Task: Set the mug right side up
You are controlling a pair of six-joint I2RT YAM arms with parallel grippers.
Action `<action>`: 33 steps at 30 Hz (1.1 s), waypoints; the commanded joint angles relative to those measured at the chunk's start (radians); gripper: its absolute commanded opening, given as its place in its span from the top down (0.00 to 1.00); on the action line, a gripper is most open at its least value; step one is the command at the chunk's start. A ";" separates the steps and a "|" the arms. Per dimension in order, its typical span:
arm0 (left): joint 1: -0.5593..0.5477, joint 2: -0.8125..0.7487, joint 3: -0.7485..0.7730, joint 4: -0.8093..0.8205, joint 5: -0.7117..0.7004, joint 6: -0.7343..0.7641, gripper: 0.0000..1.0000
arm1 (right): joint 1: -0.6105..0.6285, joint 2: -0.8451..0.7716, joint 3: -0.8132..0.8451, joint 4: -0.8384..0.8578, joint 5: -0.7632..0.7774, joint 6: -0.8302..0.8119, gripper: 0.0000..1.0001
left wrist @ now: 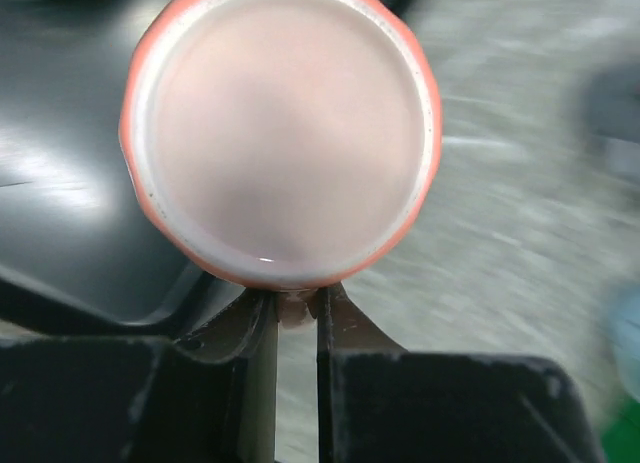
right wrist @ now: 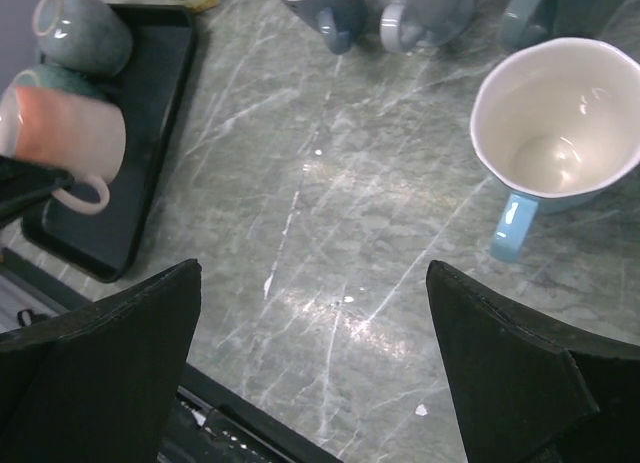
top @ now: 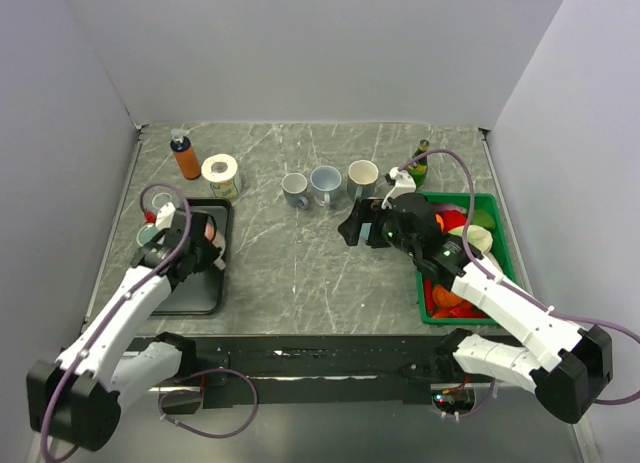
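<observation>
A pink-orange mug is held by its handle in my left gripper, whose jaws are shut on the handle. In the right wrist view the mug hangs on its side above the black tray, handle down. In the top view the mug and left gripper are over the tray's far right part. My right gripper is open and empty above a light-blue mug on the table, far from the held mug.
Two green mugs lie on the tray behind the held one. Three upright mugs stand in a row at the back; one is white inside. An orange bottle, a tape roll, a green bottle and a green bin stand around.
</observation>
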 commanded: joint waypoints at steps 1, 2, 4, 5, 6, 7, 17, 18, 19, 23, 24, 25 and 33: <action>-0.024 -0.131 0.116 0.147 0.145 0.056 0.99 | -0.004 -0.048 0.014 0.072 -0.105 -0.005 0.00; -0.024 -0.146 0.123 0.203 0.181 0.064 0.99 | -0.006 -0.053 0.006 0.093 -0.140 0.002 0.00; -0.024 -0.179 0.135 0.269 0.293 0.081 0.99 | -0.004 -0.062 -0.021 0.177 -0.255 0.019 0.00; -0.024 -0.188 0.136 0.306 0.334 0.084 0.99 | -0.004 -0.070 -0.032 0.211 -0.297 0.051 0.00; -0.024 -0.200 0.139 0.393 0.410 0.084 0.99 | -0.004 -0.073 -0.045 0.246 -0.328 0.070 0.00; -0.024 -0.205 0.138 0.439 0.457 0.077 0.99 | -0.003 -0.079 -0.067 0.330 -0.389 0.088 0.00; -0.066 -0.220 0.047 1.116 0.769 -0.071 0.99 | 0.019 0.005 -0.141 0.922 -0.585 0.521 0.01; -0.076 -0.211 0.044 1.148 0.775 -0.089 0.99 | 0.024 0.020 -0.134 0.958 -0.598 0.535 0.01; -0.085 -0.205 0.046 1.186 0.787 -0.095 0.99 | 0.028 0.048 -0.117 0.984 -0.605 0.548 0.01; -0.158 -0.188 0.035 1.283 0.784 -0.114 0.99 | 0.042 0.109 -0.057 1.047 -0.635 0.591 0.02; -0.171 -0.185 0.037 1.288 0.778 -0.106 0.99 | 0.045 0.117 -0.049 1.069 -0.635 0.599 0.02; -0.183 -0.182 0.038 1.288 0.773 -0.097 0.99 | 0.051 0.129 -0.042 1.089 -0.632 0.604 0.02; -0.286 -0.151 0.038 1.319 0.726 -0.037 0.99 | 0.059 0.105 -0.029 1.137 -0.606 0.610 0.03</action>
